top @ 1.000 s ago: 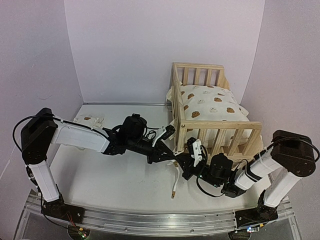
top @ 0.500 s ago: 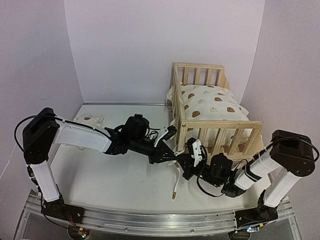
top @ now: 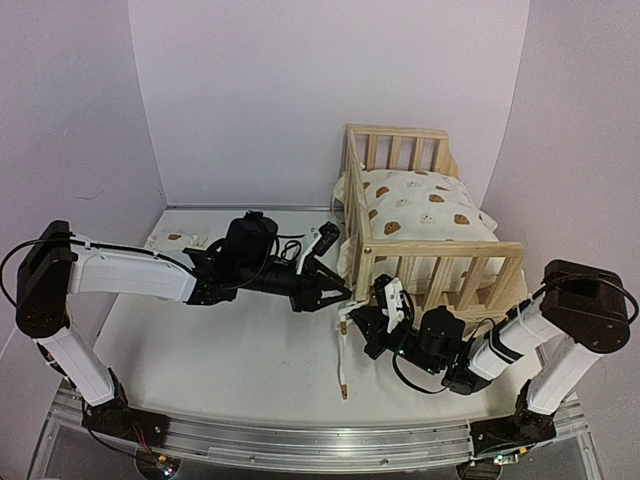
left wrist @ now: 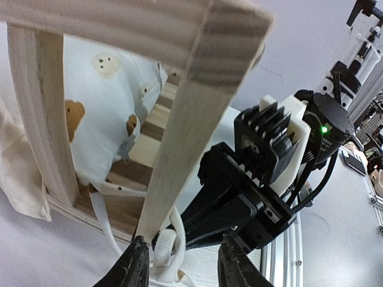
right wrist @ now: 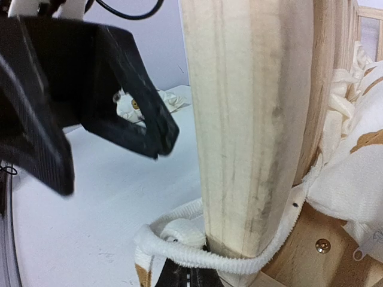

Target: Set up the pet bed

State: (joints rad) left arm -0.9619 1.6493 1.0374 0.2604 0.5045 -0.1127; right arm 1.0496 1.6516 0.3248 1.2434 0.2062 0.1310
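Note:
The pet bed's pine frame point(top: 440, 249) stands at the back right with the bear-print cushion point(top: 420, 210) inside it. A cushion tie point(right wrist: 179, 251) loops round the foot of the front-left post point(right wrist: 251, 119), and its free end hangs down towards the near edge point(top: 341, 362). My right gripper point(right wrist: 191, 277) is shut on the tie at the post's foot point(top: 349, 318). My left gripper point(left wrist: 182, 267) is open, its fingers above the tie loop point(left wrist: 161, 248) beside the post point(left wrist: 185, 137), without clamping it point(top: 335, 277). The small pillow point(top: 178, 240) lies at the back left.
Both grippers crowd the same front-left corner of the frame, a few centimetres apart. The right gripper's black body point(left wrist: 263, 179) shows right of centre in the left wrist view. White walls enclose the table on three sides, and the metal rail point(top: 320, 445) runs along the near edge.
My left gripper has opened and risen beside the post. The tie's free end now hangs straighter. The right gripper has kept its hold.

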